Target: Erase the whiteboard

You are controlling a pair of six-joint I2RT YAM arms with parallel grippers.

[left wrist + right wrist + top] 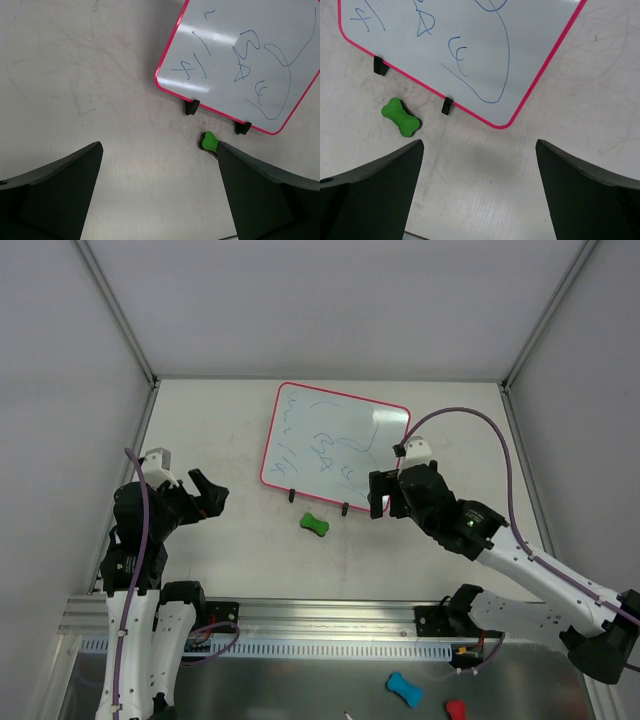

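– Whiteboard (335, 445) first: where does it sit?

– Towards the far side of the table (240, 550), about midway across and turned a little askew. It has a thin pink-red frame with rounded corners. It looks to lie flat, though I cannot say so for certain.

– Is it clean?

– No. Blue scribbles (250, 60) cover much of the white face: loops, strokes and a long curling line.

– What about its feet?

– Two small black feet (447, 105) stick out from the near edge, resting on the table.

– Anything beside it?

– A green bone-shaped eraser (315, 525) lies on the table just in front of that near edge, roughly between the two feet and apart from the frame.

– How is the left gripper (205, 495)?

– Its jaws stand wide apart with nothing between them. It hangs above the table to the left of the board, clear of it. In the left wrist view the eraser peeks out beside the right-hand finger.

– And the right gripper (480, 145)?

– Spread wide too, and holding nothing. From above it sits by the board's near right corner. Its own camera looks down on that corner, with bare table between the fingers.

– Anything else about?

– On the metal ledge by the arm bases lie a blue bone-shaped piece (403, 689) and a small red piece (455, 708), well apart from the board.
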